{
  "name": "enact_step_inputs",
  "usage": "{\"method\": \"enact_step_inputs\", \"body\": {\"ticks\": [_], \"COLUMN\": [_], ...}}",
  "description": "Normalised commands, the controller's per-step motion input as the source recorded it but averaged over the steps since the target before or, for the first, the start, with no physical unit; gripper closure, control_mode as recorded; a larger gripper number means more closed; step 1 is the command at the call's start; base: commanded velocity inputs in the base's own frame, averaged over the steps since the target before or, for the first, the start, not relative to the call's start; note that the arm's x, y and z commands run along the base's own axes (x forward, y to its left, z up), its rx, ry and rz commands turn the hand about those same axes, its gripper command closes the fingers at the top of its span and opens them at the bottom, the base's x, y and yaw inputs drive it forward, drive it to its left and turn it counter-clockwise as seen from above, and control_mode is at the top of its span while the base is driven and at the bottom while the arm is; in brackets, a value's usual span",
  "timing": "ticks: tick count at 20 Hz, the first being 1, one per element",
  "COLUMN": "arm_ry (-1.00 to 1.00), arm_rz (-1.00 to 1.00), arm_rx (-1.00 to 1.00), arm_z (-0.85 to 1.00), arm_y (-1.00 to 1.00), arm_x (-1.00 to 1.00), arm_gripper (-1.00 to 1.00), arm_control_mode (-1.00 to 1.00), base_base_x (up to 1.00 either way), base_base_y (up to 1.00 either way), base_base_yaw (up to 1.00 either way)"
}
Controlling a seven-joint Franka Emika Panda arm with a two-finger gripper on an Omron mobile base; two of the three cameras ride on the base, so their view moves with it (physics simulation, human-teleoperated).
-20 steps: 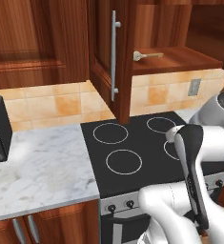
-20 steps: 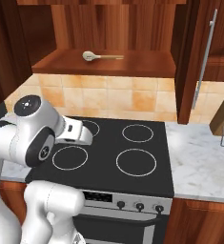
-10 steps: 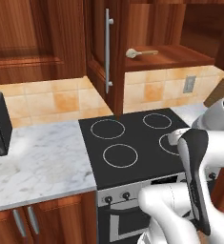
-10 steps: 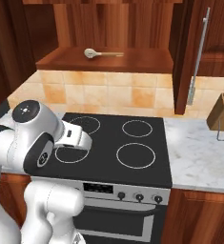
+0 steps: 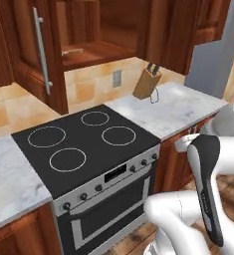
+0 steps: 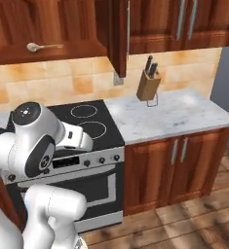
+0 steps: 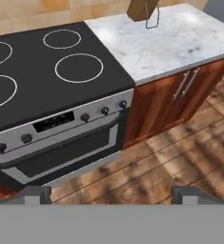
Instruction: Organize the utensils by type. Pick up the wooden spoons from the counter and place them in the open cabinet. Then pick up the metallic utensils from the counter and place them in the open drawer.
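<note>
One light-tan wooden spoon (image 5: 71, 51) (image 6: 38, 47) lies on the shelf of the open cabinet (image 5: 104, 49) (image 6: 82, 48), above and behind the stove. The cabinet's tall door (image 5: 36, 55) hangs open with its long silver bar handle facing me. My gripper (image 7: 111, 195) is open with nothing between its fingers. It hangs over the wooden floor in front of the oven and points down at it. The metallic utensils and the drawer are out of view.
A black stove (image 5: 83, 144) (image 6: 86, 121) (image 7: 46, 62) with an oven below stands under the cabinet. To its right lies a marble worktop (image 5: 175, 107) (image 6: 169, 114) (image 7: 175, 40) carrying a knife block (image 5: 147, 82) (image 6: 148, 83). Wooden floor (image 7: 156, 167) spreads in front.
The whole picture has swung: the base has turned right, so the stove slid left and the knife block and right worktop came into view. The gripper has stayed open.
</note>
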Motion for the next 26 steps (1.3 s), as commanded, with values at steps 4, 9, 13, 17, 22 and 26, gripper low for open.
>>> {"method": "enact_step_inputs", "body": {"ticks": [4,9,13,17,22,26], "arm_ry": [0.00,0.00,0.00,0.00,0.00,0.00], "arm_rz": [0.00,0.00,0.00,0.00,0.00,0.00], "arm_rx": [0.00,0.00,0.00,0.00,0.00,0.00], "arm_z": [0.00,0.00,0.00,0.00,0.00,0.00], "arm_y": [0.00,0.00,0.00,0.00,0.00,0.00], "arm_x": [0.00,0.00,0.00,0.00,0.00,0.00], "arm_gripper": [-1.00,-1.00,-1.00,-1.00,-1.00,-1.00], "arm_control_mode": [1.00,1.00,1.00,1.00,1.00,1.00], "base_base_x": [0.00,0.00,0.00,0.00,0.00,0.00], "base_base_y": [0.05,0.04,0.09,0.07,0.05,0.05], "base_base_yaw": [-1.00,-1.00,-1.00,-1.00,-1.00,-1.00]}}
